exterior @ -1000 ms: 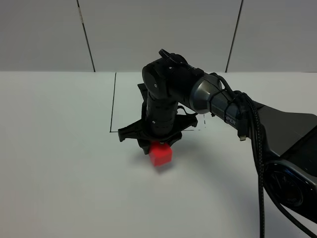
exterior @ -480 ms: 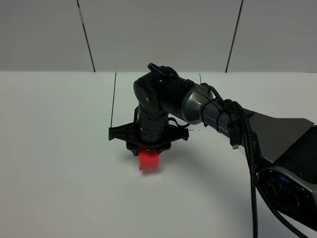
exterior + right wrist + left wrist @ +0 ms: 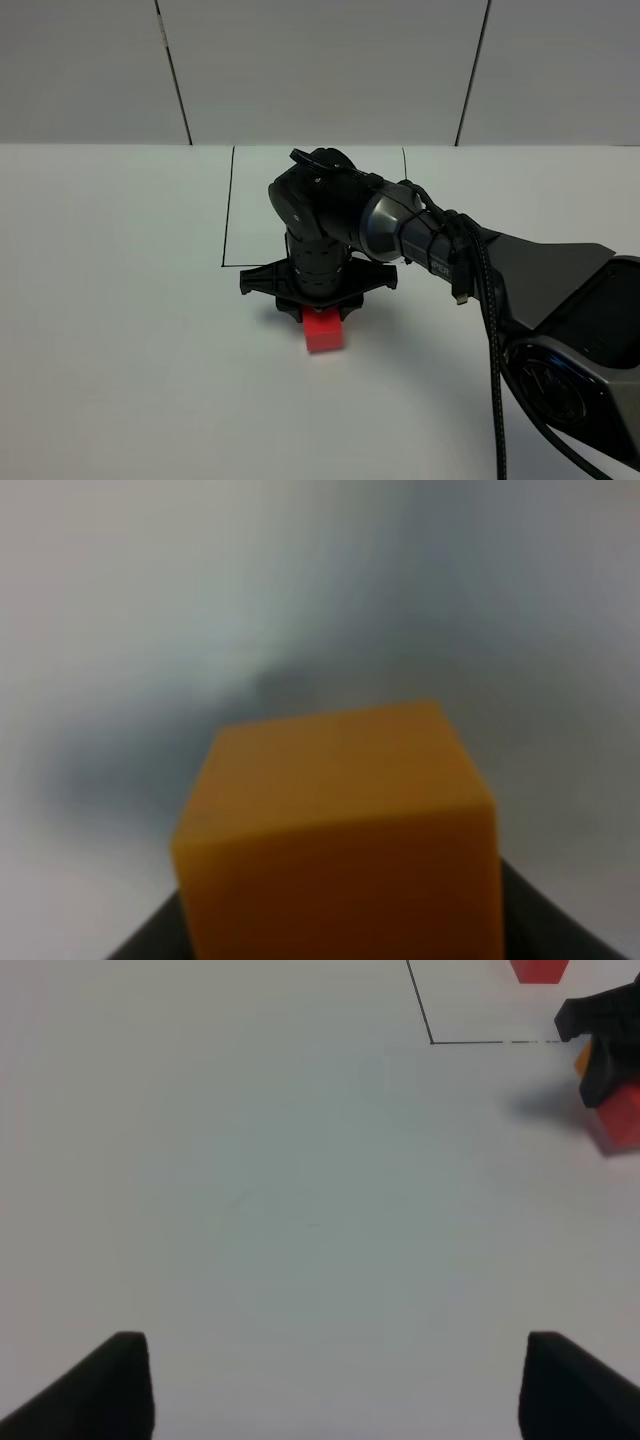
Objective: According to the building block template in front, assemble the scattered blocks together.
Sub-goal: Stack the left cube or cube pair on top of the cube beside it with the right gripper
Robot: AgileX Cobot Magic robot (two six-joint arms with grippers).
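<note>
Right gripper (image 3: 318, 303): low over the table (image 3: 120, 300), jaws closed on the orange cube (image 3: 340, 830), which fills the right wrist view; from the high camera the wrist hides that cube
Left gripper (image 3: 330, 1380): two dark fingertips at the frame corners, spread wide, nothing between them, hanging over bare table well apart from the work
Red cube (image 3: 323, 330): just above the table outside the front line of the frame (image 3: 228, 215), right under the right gripper, carried along with the orange cube
Orange cube, side view: the left wrist view shows an orange sliver (image 3: 583, 1060) beside the dark gripper body, just next to the red cube (image 3: 622, 1118)
Template: mostly hidden by the arm; only a red block (image 3: 538, 969) inside the frame shows in the left wrist view
Step, as I judge: lowering the joined orange and red cubes to set them on the table
Risk, shove: pressing down too hard could push the red cube out of place against the orange one
Risk, misalignment: a tilted pair would meet the table corner-first and could open a gap
Risk, release: opening the jaws off-square or too high may let the orange cube tip or bounce off
</note>
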